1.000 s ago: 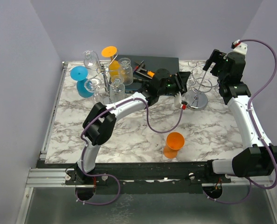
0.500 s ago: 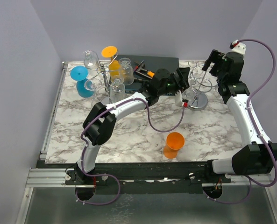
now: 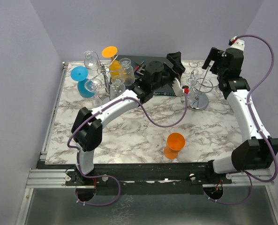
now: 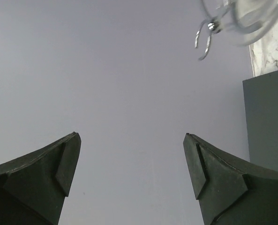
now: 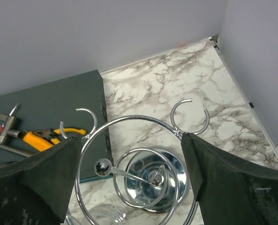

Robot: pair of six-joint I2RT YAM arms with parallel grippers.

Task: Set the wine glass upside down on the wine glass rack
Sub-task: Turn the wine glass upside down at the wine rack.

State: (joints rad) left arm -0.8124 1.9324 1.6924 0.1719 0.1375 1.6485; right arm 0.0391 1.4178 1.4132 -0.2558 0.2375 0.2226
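while both claws stand wide apart with nothing between the fingers, the orange wine glass [image 3: 175, 144] is seen upright on the marble table [image 3: 129, 136] in the lower middle of the overhead frame, well apart from either arm. the left claw [image 4: 130, 136] is raised in the upper middle of that frame and pointed at the bare wall [image 4: 106, 70], with rack hooks and rings, some marble table and the dark board caught along the right of its own view. the right claw [image 5: 131, 137] is held above the silver rack [image 3: 197, 100] at the upper right, whose ring and open hooks are framed between its fingers. a clear rim [image 5: 101, 216] is glimpsed at the bottom edge of the right wrist frame; whether it hangs from a hook cannot be told. the orange glass is judged light, stiff and smooth, easily tipped if nudged at the rim. it would best be taken across the bowl or on the stem just under it, so that the stem beside the foot is left free for a hook.
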